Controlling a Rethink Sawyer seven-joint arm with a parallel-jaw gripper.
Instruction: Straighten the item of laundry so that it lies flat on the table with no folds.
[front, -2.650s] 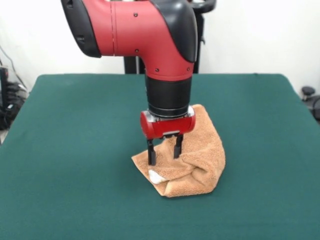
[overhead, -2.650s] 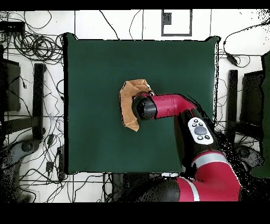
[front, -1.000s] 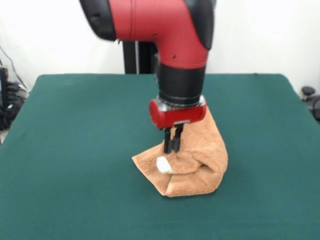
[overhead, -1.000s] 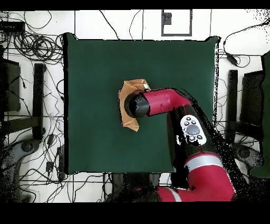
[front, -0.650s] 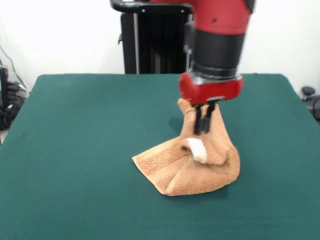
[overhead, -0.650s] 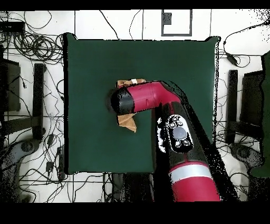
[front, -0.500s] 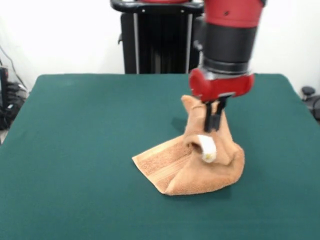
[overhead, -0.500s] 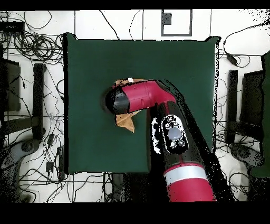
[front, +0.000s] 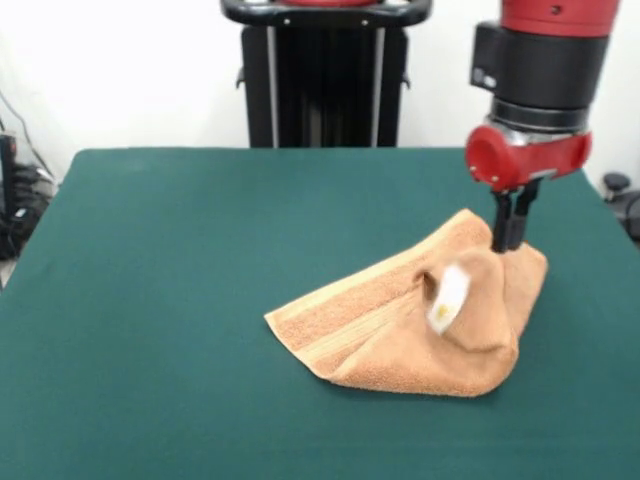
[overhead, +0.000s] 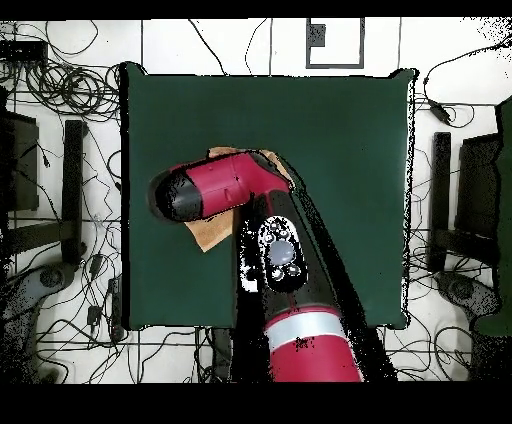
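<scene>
Front view: hand (front: 511, 240) pinched narrow on a raised peak of the orange towel (front: 390, 335), right of centre on the green desk (front: 150, 300). White label (front: 448, 297) hangs beside a fold. Judged risk: cloth slipping free, or the trailing edge dragging and staying doubled.

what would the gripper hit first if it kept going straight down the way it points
The towel. The gripper points straight down, shut on a raised part of the towel, so cloth is already between and just below its tips. Under that lies the table; how much cloth is bunched beneath is unclear.
</scene>
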